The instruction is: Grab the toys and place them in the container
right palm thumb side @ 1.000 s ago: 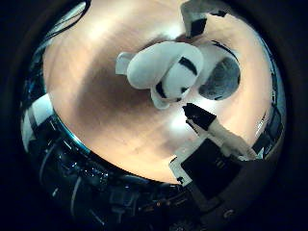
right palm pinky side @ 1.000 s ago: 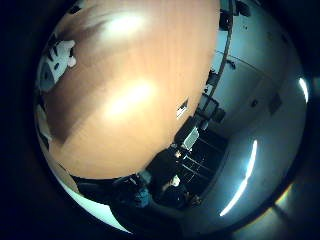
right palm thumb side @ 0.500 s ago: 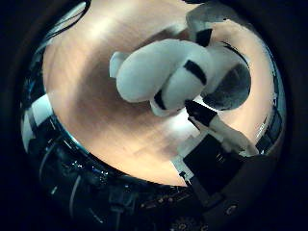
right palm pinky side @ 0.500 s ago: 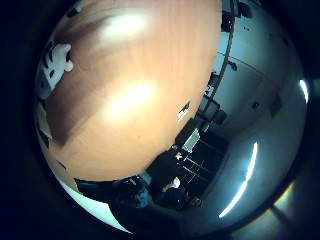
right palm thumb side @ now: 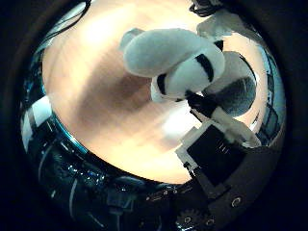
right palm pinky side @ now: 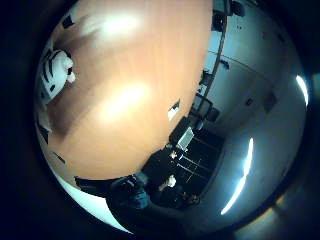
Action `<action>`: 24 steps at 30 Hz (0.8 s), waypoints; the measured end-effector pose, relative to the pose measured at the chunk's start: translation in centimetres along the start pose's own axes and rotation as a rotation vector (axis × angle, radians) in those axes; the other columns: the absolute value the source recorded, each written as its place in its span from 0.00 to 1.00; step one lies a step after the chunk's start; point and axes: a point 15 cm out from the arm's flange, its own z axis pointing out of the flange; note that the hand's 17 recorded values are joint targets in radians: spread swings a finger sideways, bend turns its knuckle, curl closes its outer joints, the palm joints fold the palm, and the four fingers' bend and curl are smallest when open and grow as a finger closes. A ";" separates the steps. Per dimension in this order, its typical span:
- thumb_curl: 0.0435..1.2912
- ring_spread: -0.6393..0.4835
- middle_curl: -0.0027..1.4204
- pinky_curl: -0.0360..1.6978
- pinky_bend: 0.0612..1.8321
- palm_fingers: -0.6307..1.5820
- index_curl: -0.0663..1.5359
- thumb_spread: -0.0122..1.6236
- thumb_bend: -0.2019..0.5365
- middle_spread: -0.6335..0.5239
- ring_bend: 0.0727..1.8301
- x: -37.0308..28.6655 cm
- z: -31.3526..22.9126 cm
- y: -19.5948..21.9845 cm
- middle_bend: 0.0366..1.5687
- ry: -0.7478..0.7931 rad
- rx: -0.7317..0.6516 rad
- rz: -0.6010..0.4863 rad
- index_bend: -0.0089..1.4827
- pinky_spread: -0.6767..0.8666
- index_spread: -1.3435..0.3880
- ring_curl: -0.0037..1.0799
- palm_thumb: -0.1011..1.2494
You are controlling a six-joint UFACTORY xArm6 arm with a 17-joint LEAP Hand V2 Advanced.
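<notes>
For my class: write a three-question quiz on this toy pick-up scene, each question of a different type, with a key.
1. True or false: the white plush toy with black bands fills much of the thumb-side palm view.
2. The striped plush toy lies on: A) a wooden table B) carpet C) a metal tray
3. Fill in: behind the white plush toy sits a ____ rounded object.

Key: 1 true; 2 A; 3 grey. The hand shows at the view's edge; its fingers' state is unclear.
</notes>
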 end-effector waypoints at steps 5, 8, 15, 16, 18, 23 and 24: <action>0.26 0.54 0.33 0.10 0.06 0.47 0.39 0.55 0.25 0.18 0.06 2.1 -2.4 2.6 0.29 0.043 -0.050 0.030 0.87 0.66 0.53 0.12 0.86; 0.26 0.54 0.33 0.10 0.06 0.47 0.39 0.55 0.24 0.18 0.06 3.5 -4.5 5.0 0.30 0.070 -0.098 0.062 0.88 0.66 0.53 0.12 0.85; 0.26 0.53 0.34 0.11 0.06 0.47 0.38 0.57 0.25 0.16 0.06 8.6 -10.3 8.3 0.30 0.131 -0.099 0.171 0.89 0.66 0.54 0.12 0.84; 0.26 0.53 0.34 0.11 0.06 0.47 0.38 0.57 0.25 0.16 0.06 8.8 -10.9 8.1 0.30 0.120 -0.088 0.180 0.89 0.66 0.54 0.12 0.84; 0.26 0.52 0.34 0.11 0.06 0.47 0.38 0.57 0.25 0.16 0.06 9.7 -13.1 7.6 0.30 0.101 -0.053 0.204 0.89 0.66 0.54 0.12 0.84; 0.26 0.52 0.34 0.11 0.07 0.48 0.38 0.57 0.25 0.15 0.06 12.1 -20.1 6.4 0.30 0.087 0.054 0.261 0.89 0.66 0.54 0.12 0.84; 0.26 0.52 0.34 0.11 0.06 0.48 0.38 0.57 0.25 0.14 0.06 12.4 -21.6 6.1 0.30 0.099 0.074 0.265 0.89 0.66 0.54 0.12 0.84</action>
